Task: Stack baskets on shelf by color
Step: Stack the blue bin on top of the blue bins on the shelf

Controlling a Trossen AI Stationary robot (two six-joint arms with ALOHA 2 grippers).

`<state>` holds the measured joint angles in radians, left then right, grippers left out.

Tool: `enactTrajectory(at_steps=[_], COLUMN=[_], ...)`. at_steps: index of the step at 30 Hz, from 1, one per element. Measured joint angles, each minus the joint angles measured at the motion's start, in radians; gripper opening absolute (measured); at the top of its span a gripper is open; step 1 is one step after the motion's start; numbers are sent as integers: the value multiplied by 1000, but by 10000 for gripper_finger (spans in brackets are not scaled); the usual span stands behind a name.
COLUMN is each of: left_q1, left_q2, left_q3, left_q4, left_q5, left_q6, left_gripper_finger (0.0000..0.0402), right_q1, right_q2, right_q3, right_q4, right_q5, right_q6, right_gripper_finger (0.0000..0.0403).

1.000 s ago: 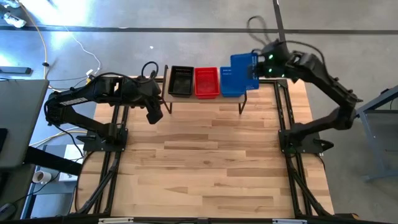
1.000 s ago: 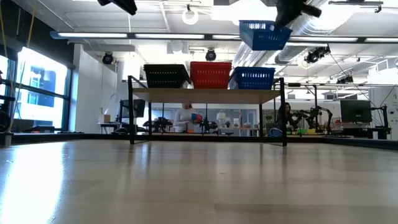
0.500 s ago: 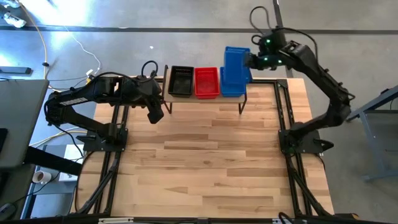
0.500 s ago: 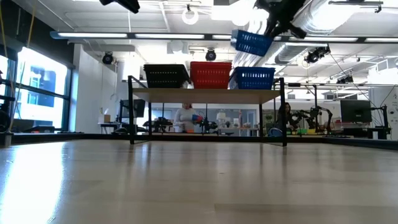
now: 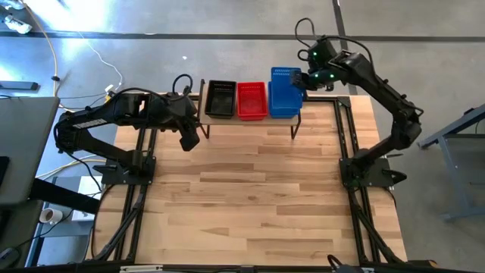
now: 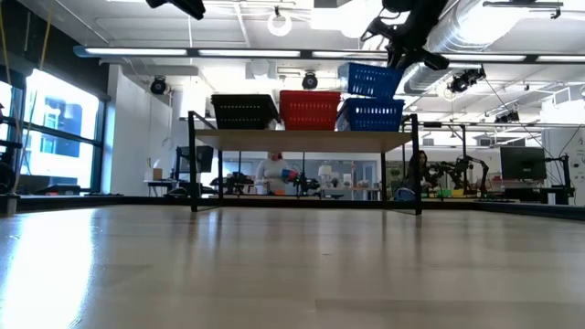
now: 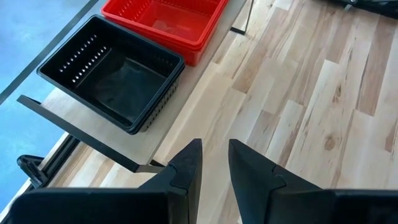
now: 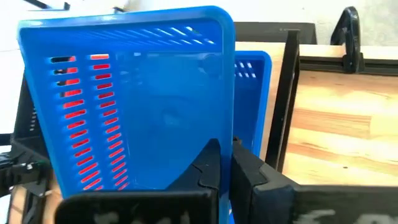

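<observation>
Stacked baskets hide one another, so exact counts are hard to make out: black stack [image 5: 220, 99], red stack [image 5: 251, 101] and blue stack [image 5: 283, 104] sit along the shelf [image 5: 250, 120] at the worktop's [image 5: 250, 197] far edge. Right gripper [image 8: 225, 163] fingers pinch a tilted blue basket [image 6: 370, 80] just above the blue stack. Left gripper [image 7: 214, 163], slightly parted, empty, hangs near the shelf's black end

Hidden under the held blue basket [image 5: 286, 85]: most of the blue stack [image 6: 375, 114] on the shelf [image 6: 302, 139]. Uncountable, baskets per stack. Cut off by the low view's top edge: left gripper [image 6: 183, 5].
</observation>
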<state>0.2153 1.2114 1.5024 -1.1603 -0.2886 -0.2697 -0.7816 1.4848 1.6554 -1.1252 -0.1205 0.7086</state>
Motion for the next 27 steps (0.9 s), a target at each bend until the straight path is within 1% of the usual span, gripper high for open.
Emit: enactTrajectory(at_steps=[7, 19, 23, 27], left_q1=[0, 0, 0, 0], left_q2=[0, 0, 0, 0], left_q3=[0, 0, 0, 0], left_q4=[-1, -2, -2, -2], left_q5=[0, -3, -3, -3], left_q6=[3, 11, 11, 11], left_gripper_finger=[71, 71, 71, 71], right_q1=[4, 4, 4, 4], right_q2=[38, 75, 74, 74], right_q3=[0, 0, 0, 0], right_q4=[-20, -41, -41, -40], right_q5=[17, 14, 24, 38], right_q6=[-6, -8, -7, -9], right_gripper_finger=[0, 1, 17, 49])
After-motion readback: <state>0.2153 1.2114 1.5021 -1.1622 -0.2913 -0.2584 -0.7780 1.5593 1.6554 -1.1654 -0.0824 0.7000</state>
